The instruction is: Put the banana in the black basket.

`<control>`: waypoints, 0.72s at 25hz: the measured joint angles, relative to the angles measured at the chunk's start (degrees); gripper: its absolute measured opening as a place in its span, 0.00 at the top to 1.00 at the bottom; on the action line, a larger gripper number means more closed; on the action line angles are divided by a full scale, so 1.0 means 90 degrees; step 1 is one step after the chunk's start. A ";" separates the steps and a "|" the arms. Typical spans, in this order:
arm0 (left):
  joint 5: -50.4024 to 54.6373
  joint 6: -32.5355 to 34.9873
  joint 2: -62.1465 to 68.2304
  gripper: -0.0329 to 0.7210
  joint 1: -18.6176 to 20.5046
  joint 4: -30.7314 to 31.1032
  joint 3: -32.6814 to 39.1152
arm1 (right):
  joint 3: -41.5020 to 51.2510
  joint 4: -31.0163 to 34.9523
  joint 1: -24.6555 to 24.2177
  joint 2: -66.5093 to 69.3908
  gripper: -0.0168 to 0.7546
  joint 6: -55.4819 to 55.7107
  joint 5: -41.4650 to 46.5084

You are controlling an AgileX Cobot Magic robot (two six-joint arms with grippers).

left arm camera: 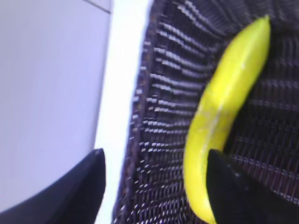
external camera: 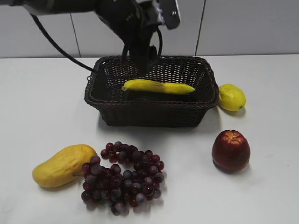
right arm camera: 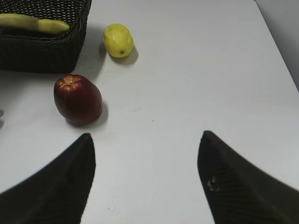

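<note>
**Banana lying in the basket, both grippers spread**

We are seeing the banana (external camera: 159, 87) lying across the inside of the black basket (external camera: 152, 114), its stem end pointing toward 9 o'clock in the exterior view. We are watching the left gripper (external camera: 142, 63) hanging over the basket's back wall, just above the banana's stem half. In the left wrist view its fingers (left arm camera: 77, 186) are standing wide apart, one over the white table (external camera: 42, 116) outside the rim and the other beside the banana (left arm camera: 224, 107); nothing is held between them.

We are finding the right gripper (right arm camera: 147, 177) spread open over bare table, holding nothing. From it, an apple (right arm camera: 78, 99) is sitting at 11 o'clock and a lemon (right arm camera: 118, 40) at 12 o'clock, beside the basket (right arm camera: 46, 46).
</note>
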 joint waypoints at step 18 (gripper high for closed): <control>0.4001 -0.4104 -0.0729 0.19 0.3140 -0.0616 0.0006 | 0.0000 0.0000 0.0000 0.0000 0.30 0.0000 0.0000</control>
